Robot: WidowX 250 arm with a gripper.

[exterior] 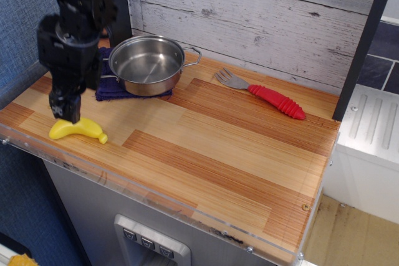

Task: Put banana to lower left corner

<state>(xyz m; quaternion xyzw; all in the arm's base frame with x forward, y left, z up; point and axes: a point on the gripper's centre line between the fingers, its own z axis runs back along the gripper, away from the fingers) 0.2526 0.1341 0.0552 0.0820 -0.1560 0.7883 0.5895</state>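
The yellow toy banana (78, 130) lies flat on the striped wood tabletop near its lower left corner (14, 134), close to the clear acrylic front edge. My gripper (65, 112) hangs just above the banana's left end, apart from it. It holds nothing. Its fingers point down and look close together, but the gap between them does not show clearly.
A steel pot (148, 64) sits on a dark blue cloth (111, 91) at the back left. A fork with a red handle (262, 95) lies at the back middle. A white-plank wall (262, 17) stands behind the table.
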